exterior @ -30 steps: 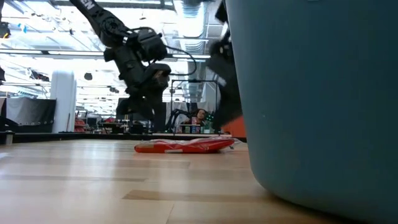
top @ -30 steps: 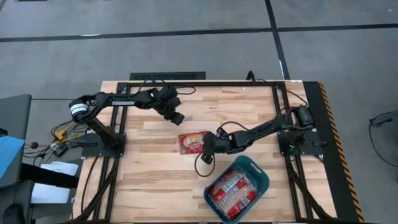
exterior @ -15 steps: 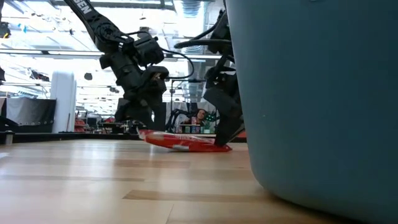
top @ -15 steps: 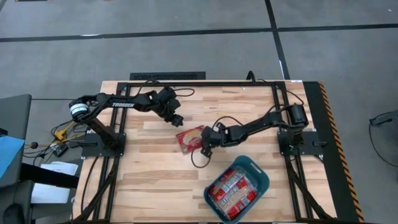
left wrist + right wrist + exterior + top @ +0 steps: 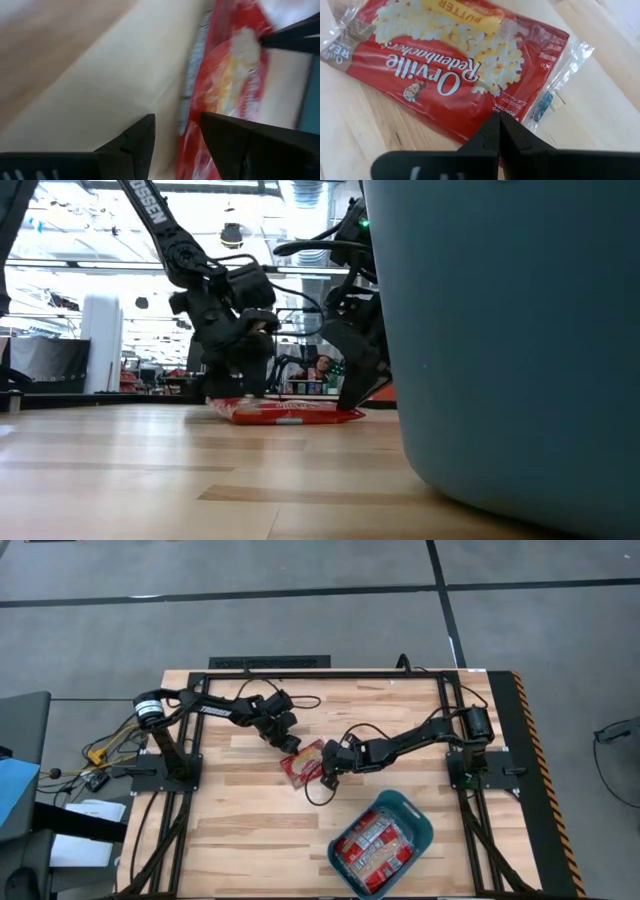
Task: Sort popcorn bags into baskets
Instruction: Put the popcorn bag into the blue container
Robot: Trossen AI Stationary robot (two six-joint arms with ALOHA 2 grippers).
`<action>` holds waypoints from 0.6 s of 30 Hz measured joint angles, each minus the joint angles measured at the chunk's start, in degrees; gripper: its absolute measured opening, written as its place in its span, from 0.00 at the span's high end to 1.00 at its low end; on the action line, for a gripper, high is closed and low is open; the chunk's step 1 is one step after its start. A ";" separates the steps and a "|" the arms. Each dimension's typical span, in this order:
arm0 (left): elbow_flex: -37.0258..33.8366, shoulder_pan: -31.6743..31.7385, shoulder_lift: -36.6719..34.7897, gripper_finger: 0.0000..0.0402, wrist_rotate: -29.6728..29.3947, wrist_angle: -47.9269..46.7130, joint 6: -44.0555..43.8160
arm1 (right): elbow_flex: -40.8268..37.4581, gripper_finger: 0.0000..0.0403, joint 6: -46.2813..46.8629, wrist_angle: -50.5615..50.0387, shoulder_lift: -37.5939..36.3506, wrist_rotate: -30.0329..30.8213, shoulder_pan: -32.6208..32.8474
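One red popcorn bag [image 5: 303, 762] with a pale label lies flat on the wood mid-table; it also shows in the low view [image 5: 285, 411]. My left gripper [image 5: 291, 745] is open at the bag's far-left end. In its wrist view the fingers [image 5: 177, 137] stand on either side of the bag's clear sealed edge [image 5: 189, 90]. My right gripper [image 5: 327, 778] is shut at the bag's near-right edge. The teal basket [image 5: 420, 822] stands near the table's near edge and holds several red bags [image 5: 375, 848]. My left gripper [image 5: 238, 392] hangs low over the bag's left end from above; whether its fingers touch the wrapper I cannot tell. My right gripper [image 5: 496, 125] has its shut fingertips on the bag's long red edge [image 5: 485, 112], near the corner with the clear seal. It comes slanting down from the table's right. The bag lies flat on the table.
The basket's tall teal wall [image 5: 500, 330] fills the right of the low view. Black frame rails run along the table's far, left and right sides. Bare wood lies left of the basket along the near edge. A person shows far off in the room [image 5: 322, 368].
My left gripper has come down and toward the table's near edge, onto the bag's far-left end. My right gripper has moved toward the far-left, against the bag. The bag has turned and slid a little left. Its left end rose briefly and lies flat again.
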 joint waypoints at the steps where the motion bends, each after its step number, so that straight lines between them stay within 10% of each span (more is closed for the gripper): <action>1: 0.06 -0.33 1.01 0.61 1.20 1.77 -0.59 | 0.00 0.96 -0.26 0.05 0.01 0.00 0.00; 18: 0.24 -5.13 5.74 0.74 3.87 13.06 -8.89 | 0.00 0.97 -2.48 1.04 -0.16 0.09 -0.72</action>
